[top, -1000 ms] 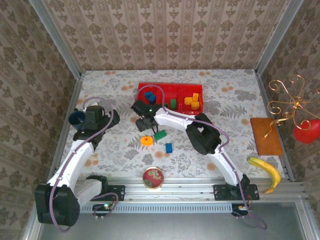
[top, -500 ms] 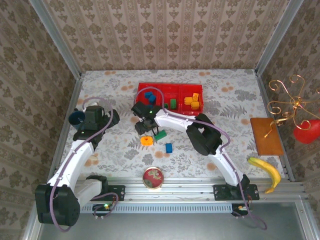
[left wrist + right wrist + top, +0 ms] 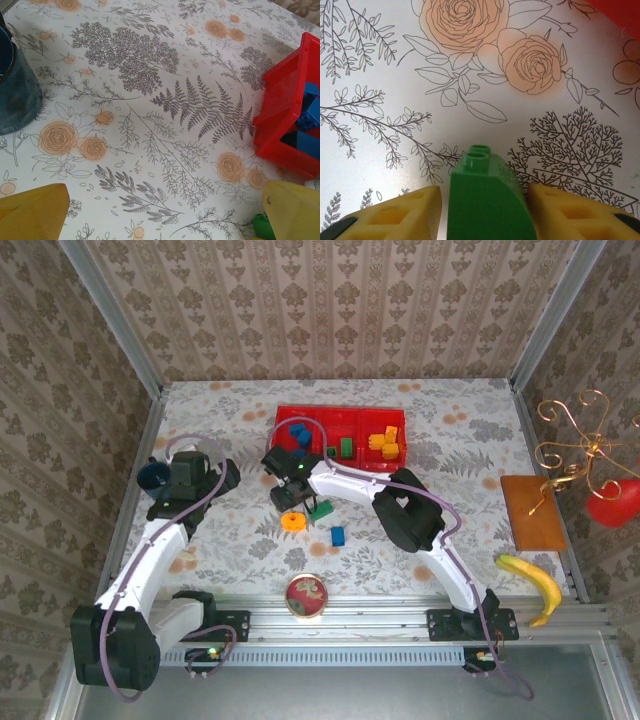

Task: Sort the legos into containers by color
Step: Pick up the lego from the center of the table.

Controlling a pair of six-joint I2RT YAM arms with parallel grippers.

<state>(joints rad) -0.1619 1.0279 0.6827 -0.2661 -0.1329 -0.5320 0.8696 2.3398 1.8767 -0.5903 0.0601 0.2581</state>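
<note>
Your right wrist view cuts the green block [image 3: 487,200] off below, between the fingers [image 3: 395,215]; you can't tell whether they touch it.

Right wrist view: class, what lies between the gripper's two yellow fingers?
A small green plastic lego block sits between the yellow fingers, seen in the right wrist view; a slim gap shows beside one finger.

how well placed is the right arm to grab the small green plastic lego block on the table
Probably yes: the small green plastic lego block sits on the floral table between the yellow fingers of the open right pincer, with nothing in between.
</note>
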